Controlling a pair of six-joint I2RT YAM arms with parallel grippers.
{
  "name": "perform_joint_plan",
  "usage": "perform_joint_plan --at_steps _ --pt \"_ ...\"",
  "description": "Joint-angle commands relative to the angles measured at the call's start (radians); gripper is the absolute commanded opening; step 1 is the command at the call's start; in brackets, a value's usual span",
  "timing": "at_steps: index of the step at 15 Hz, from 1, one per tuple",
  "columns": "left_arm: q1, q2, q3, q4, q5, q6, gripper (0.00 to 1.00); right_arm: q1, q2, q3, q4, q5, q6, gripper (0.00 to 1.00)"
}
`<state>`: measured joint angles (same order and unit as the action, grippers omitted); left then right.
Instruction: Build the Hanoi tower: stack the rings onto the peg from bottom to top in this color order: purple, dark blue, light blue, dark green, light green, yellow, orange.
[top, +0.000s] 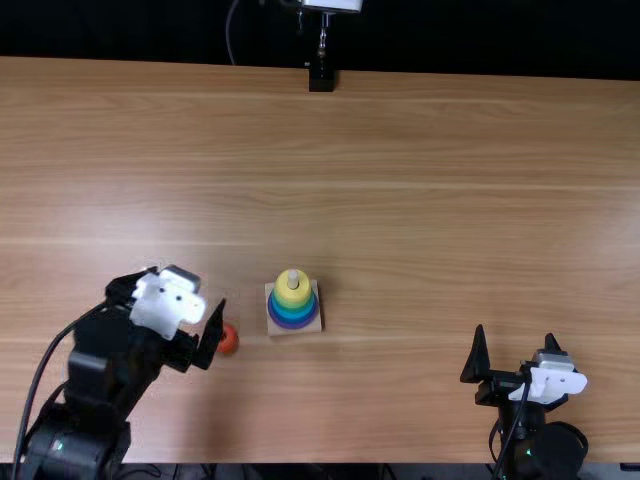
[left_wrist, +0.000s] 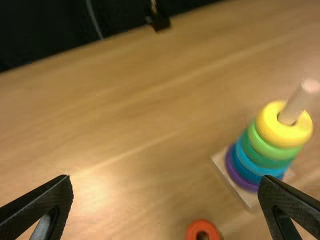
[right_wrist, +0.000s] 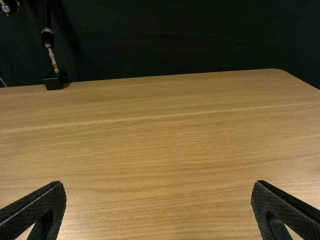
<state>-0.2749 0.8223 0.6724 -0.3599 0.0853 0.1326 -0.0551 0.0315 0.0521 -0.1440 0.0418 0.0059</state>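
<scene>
Left end effector (top: 190, 284) overhangs wooden table (top: 450, 200), black backdrop (top: 480, 40) beyond.

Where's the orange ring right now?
In the top view, the orange ring lies on the table, left of the peg's base and right beside the left gripper.

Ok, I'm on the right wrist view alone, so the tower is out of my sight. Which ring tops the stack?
Observer: The yellow ring is topmost, with the peg sticking up through it.
Operator: And where's the orange one?
Observer: The orange ring lies on the table, off the peg's square base, on the left arm's side of it.
</scene>
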Motion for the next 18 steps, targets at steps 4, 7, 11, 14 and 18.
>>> perform_joint_plan --at_steps 4,7,11,14,18 --pt "-0.021 0.216 0.087 -0.082 -0.025 -0.201 1.0 -0.006 -0.012 -0.034 -0.01 0.002 0.003 1.0" --pt "-0.023 0.317 0.093 -0.097 -0.028 -0.26 1.0 -0.006 -0.012 -0.034 -0.01 0.002 0.003 1.0" --pt "-0.032 0.439 0.124 -0.216 -0.021 -0.249 1.0 -0.006 -0.012 -0.035 -0.01 0.001 0.003 1.0" --pt "-0.035 0.506 0.138 -0.227 -0.013 -0.249 1.0 -0.006 -0.012 -0.034 -0.01 0.002 0.003 1.0" --pt "-0.106 0.569 0.156 -0.235 -0.032 -0.247 1.0 -0.006 -0.012 -0.034 -0.01 0.002 0.003 1.0"
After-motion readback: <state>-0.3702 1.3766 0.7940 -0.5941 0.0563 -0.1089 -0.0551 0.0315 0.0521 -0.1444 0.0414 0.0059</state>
